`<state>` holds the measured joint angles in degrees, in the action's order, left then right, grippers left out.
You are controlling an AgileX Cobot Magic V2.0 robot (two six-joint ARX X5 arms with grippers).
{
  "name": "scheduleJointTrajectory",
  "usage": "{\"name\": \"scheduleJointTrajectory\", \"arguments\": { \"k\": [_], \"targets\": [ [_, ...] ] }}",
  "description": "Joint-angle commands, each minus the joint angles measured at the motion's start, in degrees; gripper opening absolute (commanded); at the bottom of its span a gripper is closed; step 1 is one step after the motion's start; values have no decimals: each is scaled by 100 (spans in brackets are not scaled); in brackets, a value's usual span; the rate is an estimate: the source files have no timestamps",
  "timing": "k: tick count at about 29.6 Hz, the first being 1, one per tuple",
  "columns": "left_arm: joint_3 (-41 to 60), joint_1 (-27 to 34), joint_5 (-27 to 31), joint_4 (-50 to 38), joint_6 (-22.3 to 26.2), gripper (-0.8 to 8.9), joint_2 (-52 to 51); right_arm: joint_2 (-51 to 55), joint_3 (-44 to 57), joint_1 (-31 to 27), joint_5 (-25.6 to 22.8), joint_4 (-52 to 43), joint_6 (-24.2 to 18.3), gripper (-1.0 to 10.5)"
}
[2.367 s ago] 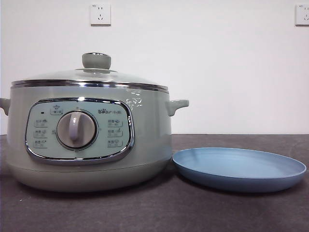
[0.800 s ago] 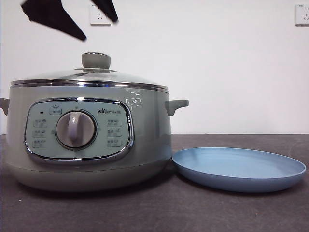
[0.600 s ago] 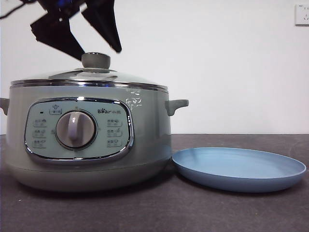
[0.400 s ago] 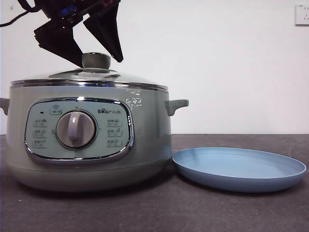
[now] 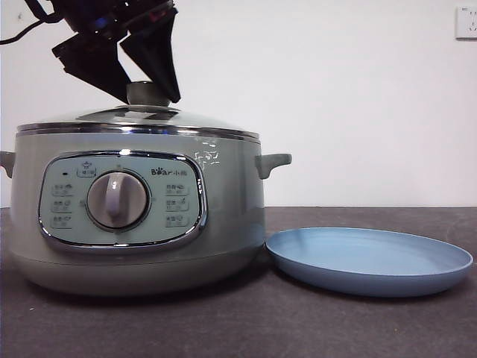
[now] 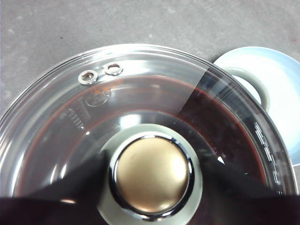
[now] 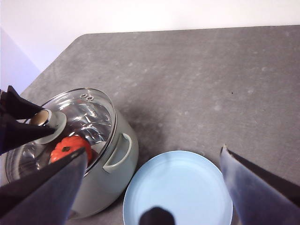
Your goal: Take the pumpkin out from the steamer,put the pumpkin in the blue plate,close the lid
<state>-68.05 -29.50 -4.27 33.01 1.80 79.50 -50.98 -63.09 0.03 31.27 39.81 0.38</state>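
Note:
The steamer (image 5: 231, 216) stands at the left with the glass lid (image 5: 194, 119) on it. My left gripper (image 5: 150, 95) is open, its jaws down on either side of the lid's knob (image 5: 148, 91); the left wrist view shows the knob (image 6: 152, 174) between the jaws of the left gripper (image 6: 153, 180). The pumpkin (image 7: 69, 147) shows through the lid (image 7: 91, 112) inside the steamer (image 7: 117, 159); the front view hides it. The blue plate (image 5: 369, 261) lies empty to the steamer's right. My right gripper (image 7: 154, 154) is open, high above the plate (image 7: 187, 187).
The steamer's side handle (image 5: 273, 162) sticks out toward the plate, close to its rim (image 6: 281, 89). A dark grey tabletop (image 7: 211, 84) stretches beyond the plate. A white wall with an outlet (image 5: 466, 22) stands behind.
The left gripper came down from the top left to the lid's knob and now straddles it. Steamer, lid and plate have not moved.

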Motion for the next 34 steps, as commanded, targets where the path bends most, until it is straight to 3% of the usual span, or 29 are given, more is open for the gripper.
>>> {"name": "scheduleJointTrajectory", "arguments": {
  "k": [1, 13, 19, 26, 31, 34],
  "targets": [
    [-4, -17, -2, -2, 144, -9, 37, -2, -17, 15, -20, -22, -28, 472],
    [-81, -17, -17, -140, 144, -9, -278, -76, -17, 15, 35, 0, 22, 472],
    [-81, -17, 243, -98, 142, -9, -949, -304, -17, 435, 28, -37, -166, 472],
    [-83, -17, 866, 223, 142, -9, -2076, -905, -20, 1604, -129, -498, -122, 484],
    [-83, -17, 1714, 614, 149, -9, -2824, -1563, -229, 2653, -949, -691, -297, 638],
    [-83, -17, 2402, 883, 157, -9, -3230, -2092, -597, 3294, -1399, -634, -468, 639]
  ]
}}
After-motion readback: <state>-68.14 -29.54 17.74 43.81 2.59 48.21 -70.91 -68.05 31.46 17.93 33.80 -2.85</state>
